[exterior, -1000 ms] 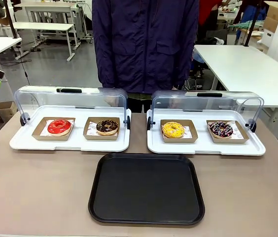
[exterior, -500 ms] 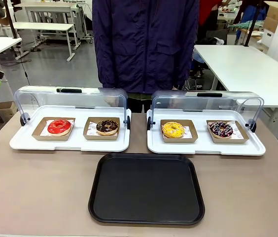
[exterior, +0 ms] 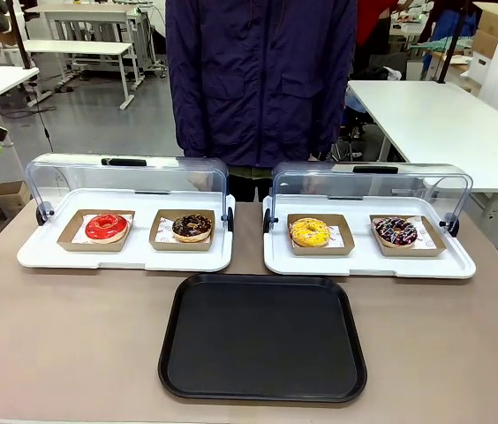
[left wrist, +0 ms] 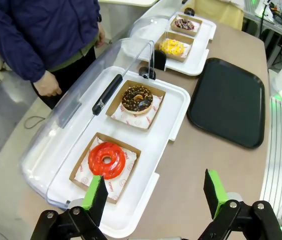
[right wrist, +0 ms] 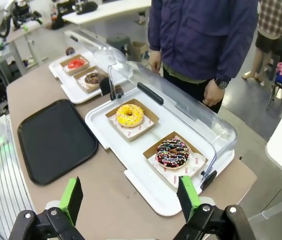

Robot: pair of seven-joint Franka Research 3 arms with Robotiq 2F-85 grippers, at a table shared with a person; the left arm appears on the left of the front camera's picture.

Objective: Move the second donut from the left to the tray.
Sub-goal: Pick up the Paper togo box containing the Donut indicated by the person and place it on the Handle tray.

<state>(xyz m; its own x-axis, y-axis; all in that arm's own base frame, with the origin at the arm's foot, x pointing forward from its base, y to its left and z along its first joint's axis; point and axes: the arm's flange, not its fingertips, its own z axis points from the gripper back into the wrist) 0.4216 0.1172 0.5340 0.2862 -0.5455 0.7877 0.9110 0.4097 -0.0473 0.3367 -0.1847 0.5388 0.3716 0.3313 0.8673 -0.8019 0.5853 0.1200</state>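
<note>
The second donut from the left (exterior: 192, 226) has dark chocolate glaze with light crumbs and sits in a small brown cardboard tray inside the left white display tray; it also shows as the chocolate donut (left wrist: 137, 98) and, far off, the same donut (right wrist: 92, 78). The black tray (exterior: 263, 337) lies empty at the table's near middle, seen too as the tray (left wrist: 227, 101) and the tray (right wrist: 55, 139). My left gripper (left wrist: 154, 193) hangs open above the table edge beside the red donut. My right gripper (right wrist: 131, 198) hangs open off to the right of the right display tray. Both hold nothing.
A red-glazed donut (exterior: 107, 227) shares the left display tray (exterior: 125, 258). A yellow donut (exterior: 310, 232) and a dark donut with pink-white sprinkles (exterior: 396, 231) sit in the right display tray (exterior: 368, 265). Both clear lids are raised. A person (exterior: 260, 79) stands at the far side.
</note>
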